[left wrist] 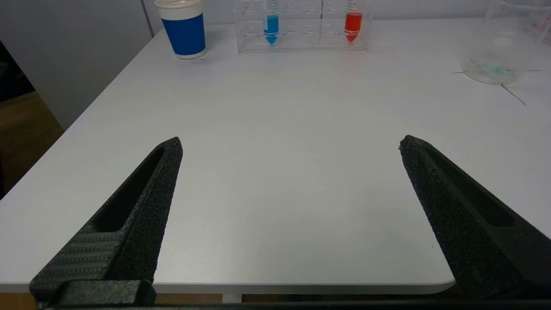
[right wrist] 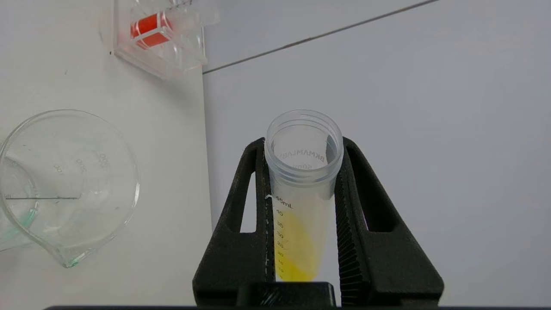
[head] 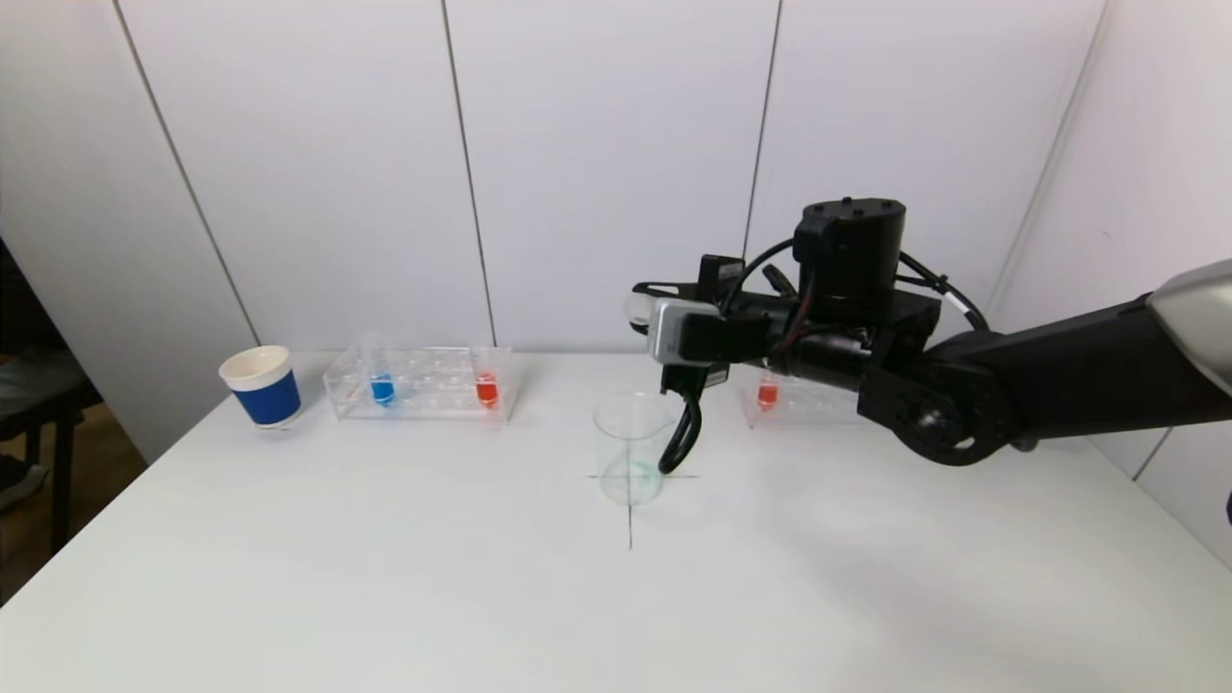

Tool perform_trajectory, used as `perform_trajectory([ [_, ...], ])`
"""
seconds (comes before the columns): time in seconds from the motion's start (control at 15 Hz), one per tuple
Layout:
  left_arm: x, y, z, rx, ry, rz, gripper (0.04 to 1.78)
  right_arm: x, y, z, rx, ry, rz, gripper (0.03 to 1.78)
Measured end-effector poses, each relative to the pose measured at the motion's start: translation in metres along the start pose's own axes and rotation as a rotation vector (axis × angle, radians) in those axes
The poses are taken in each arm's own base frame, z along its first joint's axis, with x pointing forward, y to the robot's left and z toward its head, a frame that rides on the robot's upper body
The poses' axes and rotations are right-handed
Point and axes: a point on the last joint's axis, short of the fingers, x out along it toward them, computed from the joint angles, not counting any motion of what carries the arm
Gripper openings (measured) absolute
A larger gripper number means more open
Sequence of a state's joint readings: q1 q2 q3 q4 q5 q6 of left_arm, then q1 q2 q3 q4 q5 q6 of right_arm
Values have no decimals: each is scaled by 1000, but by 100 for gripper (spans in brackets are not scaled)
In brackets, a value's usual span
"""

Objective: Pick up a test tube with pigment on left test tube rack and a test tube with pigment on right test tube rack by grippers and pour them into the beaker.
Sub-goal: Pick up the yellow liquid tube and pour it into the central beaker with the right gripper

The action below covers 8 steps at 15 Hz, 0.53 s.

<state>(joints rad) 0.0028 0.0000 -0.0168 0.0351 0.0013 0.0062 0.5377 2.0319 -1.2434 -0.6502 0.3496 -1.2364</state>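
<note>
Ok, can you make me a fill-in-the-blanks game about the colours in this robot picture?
1. The right gripper is shut on a test tube holding ____ liquid.
2. The paper cup beside the left rack is white and ____.
3. The left rack holds a blue tube and a ____ one.
4. The beaker stands on a black ____ mark.

Missing words: yellow; blue; red; cross

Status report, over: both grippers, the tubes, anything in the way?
Right gripper shut on yellow tube, tilted above beaker. Left gripper open, empty, low at table edge. Path unobstructed.
</note>
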Motion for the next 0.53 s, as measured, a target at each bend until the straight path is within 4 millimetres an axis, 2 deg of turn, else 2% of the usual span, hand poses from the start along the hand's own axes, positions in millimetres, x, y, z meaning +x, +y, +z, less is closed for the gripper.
perform_trajectory([
  [0.53,0,0,0,0,0,0,176,6,7,-16,-137,-78,-45,46],
])
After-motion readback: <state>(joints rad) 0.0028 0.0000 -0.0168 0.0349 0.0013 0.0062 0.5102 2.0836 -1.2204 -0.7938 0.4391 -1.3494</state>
